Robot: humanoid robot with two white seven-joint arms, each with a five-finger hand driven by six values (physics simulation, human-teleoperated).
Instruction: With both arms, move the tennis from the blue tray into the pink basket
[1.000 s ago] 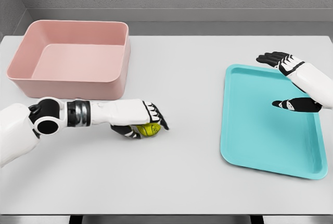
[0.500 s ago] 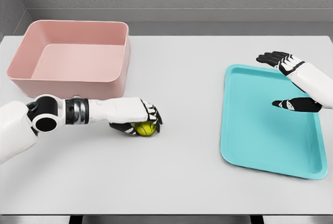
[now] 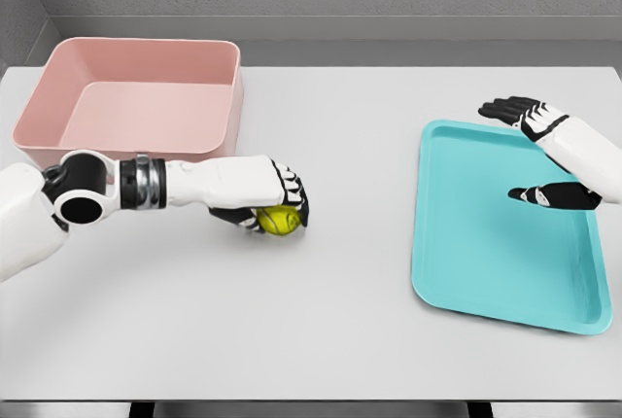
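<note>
A yellow-green tennis ball (image 3: 277,221) is in my left hand (image 3: 273,206), whose fingers curl over it from above, just right of the pink basket's front corner. The ball appears slightly raised off the white table. The pink basket (image 3: 39,136) stands at the back left with nothing visible inside. At the right lies the blue tray (image 3: 486,253), holding no ball. My right hand (image 3: 525,151) hovers over the tray's far right part, its fingers spread and holding nothing.
The white table (image 3: 340,136) stretches between basket and tray. Its front edge runs along the bottom of the view, and a grey wall rises behind it.
My left hand has closed on the ball and drawn it up and slightly toward the basket. The right hand has stayed put.
</note>
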